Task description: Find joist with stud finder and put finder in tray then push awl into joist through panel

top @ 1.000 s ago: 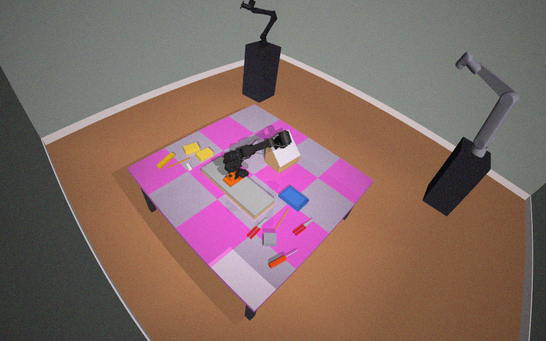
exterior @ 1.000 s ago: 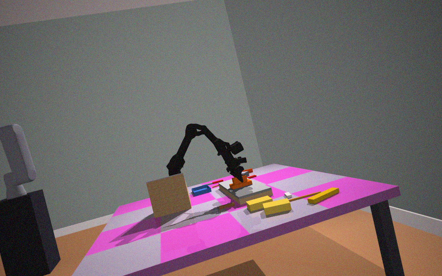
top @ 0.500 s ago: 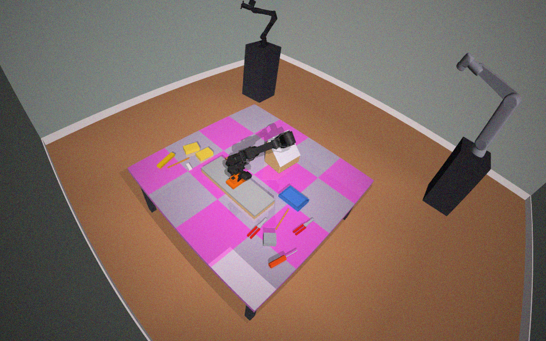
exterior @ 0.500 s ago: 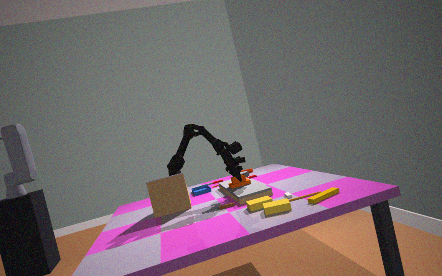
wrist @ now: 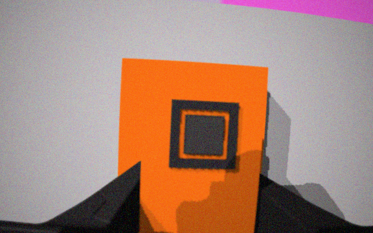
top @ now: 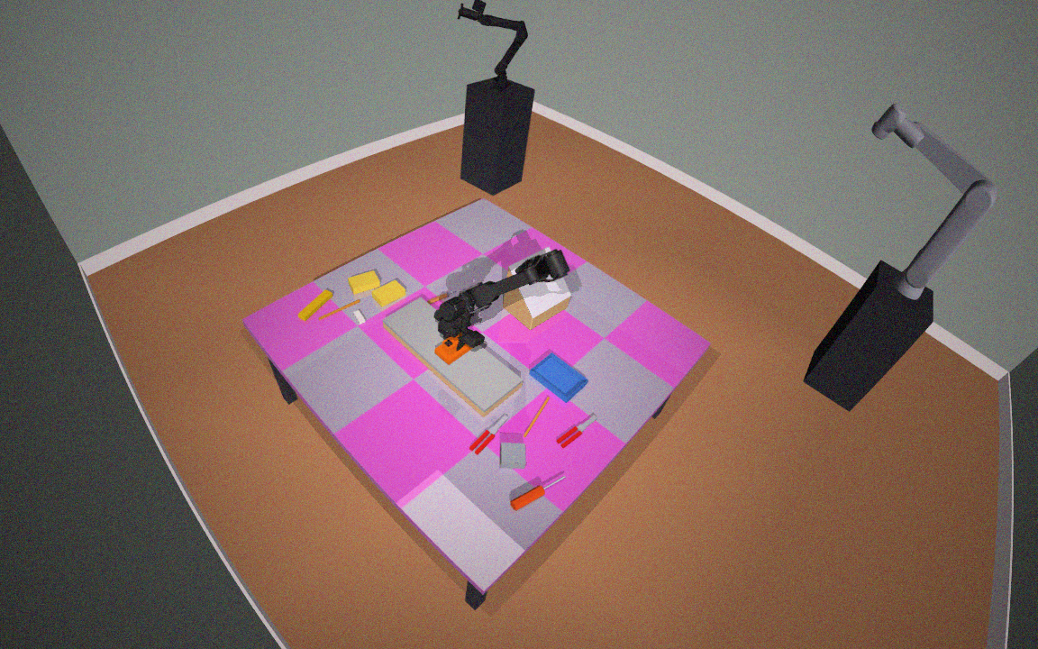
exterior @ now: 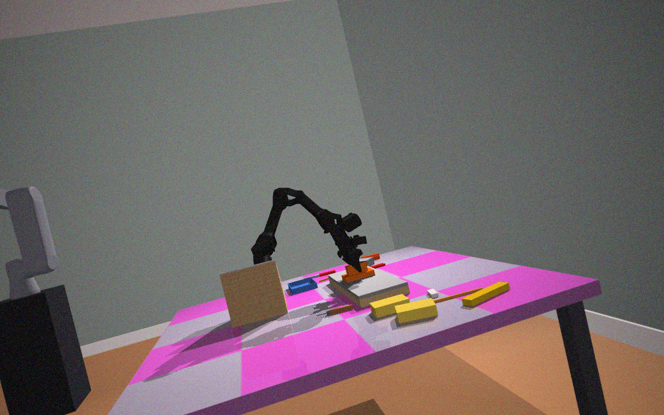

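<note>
- The black parallel-jaw gripper (wrist: 199, 194) was clenched on the flat orange stud finder (wrist: 193, 129), a finger (wrist: 115, 200) against each side.
- The stud finder sat on the long grey floor panel (top: 458, 355); its square indicator window (wrist: 204, 134) was dark.
- The shallow blue tray (top: 558, 376) lay beside the panel on the pink-and-grey checkered table (top: 361, 379).

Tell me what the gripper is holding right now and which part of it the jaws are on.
The gripper is shut on the orange stud finder, with the jaws clamping its two long sides at the near end, below the dark square indicator.
</note>
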Controlling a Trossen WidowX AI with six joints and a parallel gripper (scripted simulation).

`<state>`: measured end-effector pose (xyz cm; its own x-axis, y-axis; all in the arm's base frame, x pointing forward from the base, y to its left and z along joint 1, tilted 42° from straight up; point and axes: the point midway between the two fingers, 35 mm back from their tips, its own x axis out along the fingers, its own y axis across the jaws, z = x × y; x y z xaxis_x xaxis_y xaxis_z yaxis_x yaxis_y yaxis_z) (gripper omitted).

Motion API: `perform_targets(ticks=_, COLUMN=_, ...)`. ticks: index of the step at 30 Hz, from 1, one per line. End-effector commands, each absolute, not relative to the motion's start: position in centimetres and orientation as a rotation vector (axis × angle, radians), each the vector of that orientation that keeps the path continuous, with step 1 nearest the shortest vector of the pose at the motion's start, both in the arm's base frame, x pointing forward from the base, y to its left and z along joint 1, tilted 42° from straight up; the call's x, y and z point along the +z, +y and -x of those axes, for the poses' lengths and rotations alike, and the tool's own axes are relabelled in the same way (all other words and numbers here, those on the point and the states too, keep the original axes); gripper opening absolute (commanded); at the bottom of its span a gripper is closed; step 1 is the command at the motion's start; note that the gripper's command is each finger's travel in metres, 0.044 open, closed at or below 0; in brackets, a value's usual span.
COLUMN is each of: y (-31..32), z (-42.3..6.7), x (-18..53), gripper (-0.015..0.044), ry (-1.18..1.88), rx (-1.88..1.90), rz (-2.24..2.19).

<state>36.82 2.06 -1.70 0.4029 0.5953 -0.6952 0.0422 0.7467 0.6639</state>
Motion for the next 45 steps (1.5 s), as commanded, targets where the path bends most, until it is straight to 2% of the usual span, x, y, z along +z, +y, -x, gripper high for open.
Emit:
perform_targets(ticks=1, y=2.7, z=-36.8, x=-1.2, gripper=0.0000, ry=1.118, rx=0.384, rz=-0.667)
perform_targets(ticks=45, y=8.5, z=-37.2, x=3.9, gripper=0.0000, ry=1.117, rx=0.387, rz=-0.670)
